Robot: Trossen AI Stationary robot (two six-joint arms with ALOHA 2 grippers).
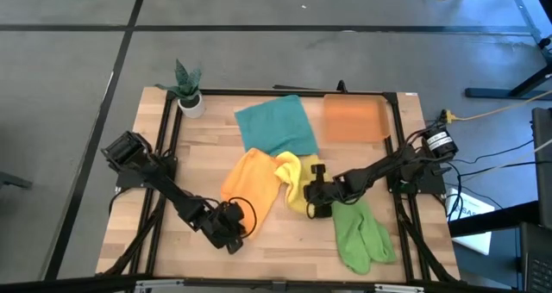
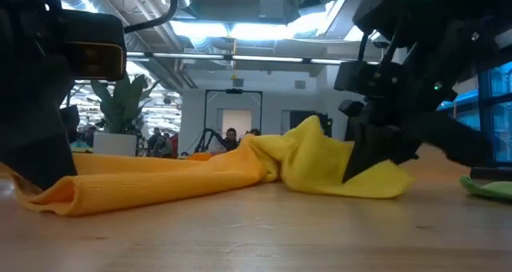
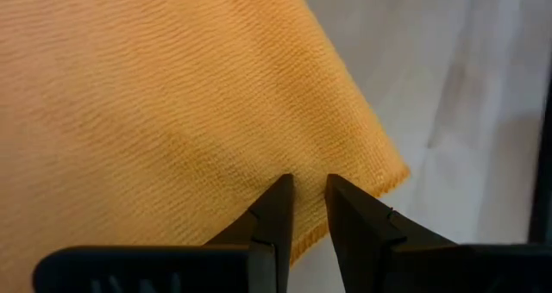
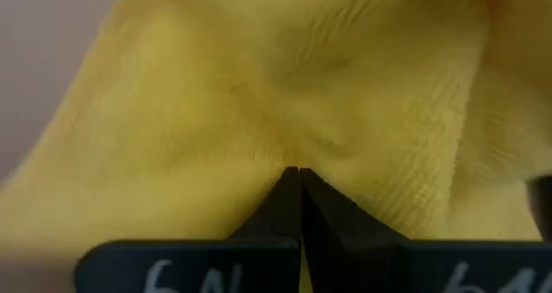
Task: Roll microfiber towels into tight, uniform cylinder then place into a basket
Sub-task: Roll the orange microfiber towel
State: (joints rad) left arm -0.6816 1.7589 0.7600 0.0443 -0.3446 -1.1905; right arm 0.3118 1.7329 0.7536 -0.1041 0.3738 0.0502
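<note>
While you look down from above, you see the wooden table (image 1: 285, 241) framed by black rails, with four microfiber towels spread across its middle. The teal towel (image 1: 276, 125) lies flat toward the far edge, just beside the translucent orange basket (image 1: 354, 119), whose inside you cannot read for contents from this height. The orange towel (image 1: 250, 183) lies crumpled and loosely folded near the centre, touching the yellow towel (image 1: 293, 177), which is bunched into a heap on its right; the light green towel (image 1: 360, 233) lies flat near the front right, its far end tucked under the right arm. A small white pot with a green plant (image 1: 187, 90) stands at the far left corner. Your left gripper (image 1: 231, 228) sits at the near edge of the orange towel; in the left wrist view its fingers (image 3: 276, 211) stand slightly apart with the towel's hem (image 3: 345, 215) right at their tips, and you cannot tell whether any cloth is caught between them. Your right gripper (image 1: 317, 200) is down on the yellow towel, jaws pressed together with a pinch of yellow cloth at their tips. Pale marks show on the right gripper's body in its wrist view, cut off at the edge and not readable. From table height, both arms appear only as dark, cropped shapes, and the room behind is clear enough to make out ceiling lights, a plant and people.
</note>
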